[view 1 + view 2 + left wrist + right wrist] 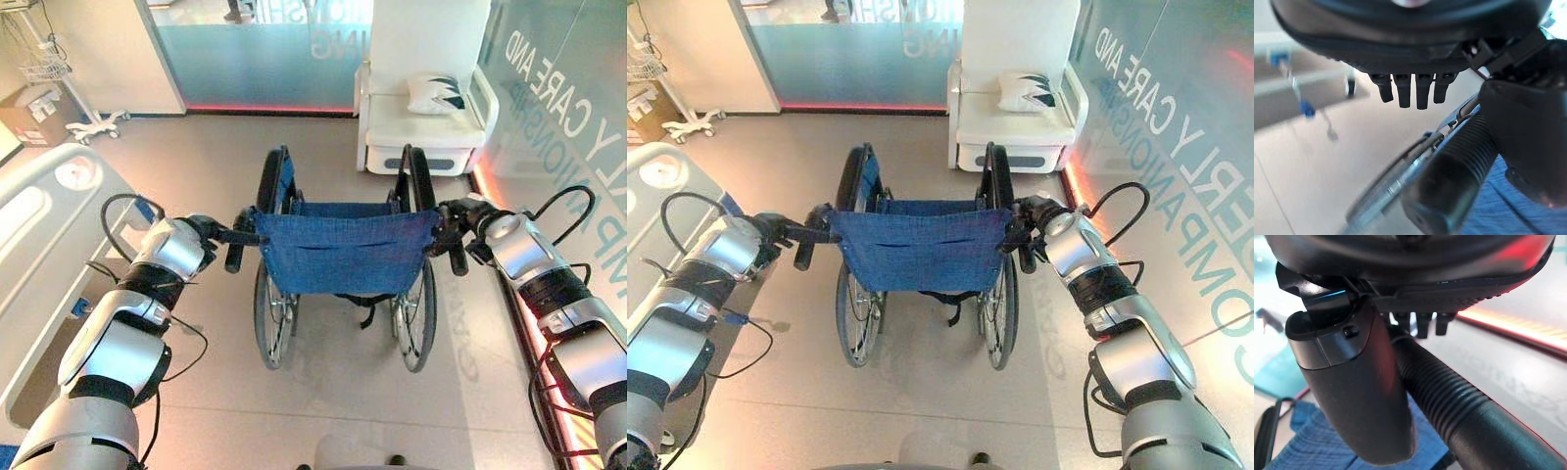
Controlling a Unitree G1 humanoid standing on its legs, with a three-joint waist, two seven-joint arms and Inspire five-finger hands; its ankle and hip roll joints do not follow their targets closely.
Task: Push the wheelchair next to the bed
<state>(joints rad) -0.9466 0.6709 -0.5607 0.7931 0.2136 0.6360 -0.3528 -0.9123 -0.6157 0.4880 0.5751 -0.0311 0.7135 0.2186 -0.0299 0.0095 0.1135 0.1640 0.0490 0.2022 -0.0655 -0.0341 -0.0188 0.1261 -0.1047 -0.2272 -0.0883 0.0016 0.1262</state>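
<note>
A wheelchair (343, 250) with a blue cloth back stands on the floor straight ahead, its back turned to me. The white bed (39, 225) runs along the left, its side rail about level with the chair's left wheel. My left hand (208, 231) is at the left push handle (1454, 171). Its thumb (1520, 132) lies against the ribbed grip and its fingers (1410, 90) hang clear of it. My right hand (453, 220) is open at the right push handle (1449, 396), which passes between thumb (1352, 396) and fingers.
A white armchair (421, 127) with a pillow stands ahead right of the wheelchair. A lettered glass wall (568, 117) runs close along the right. At the far left are a wheeled stand (93, 125) and a cardboard box (34, 113). Open floor lies between bed and chair.
</note>
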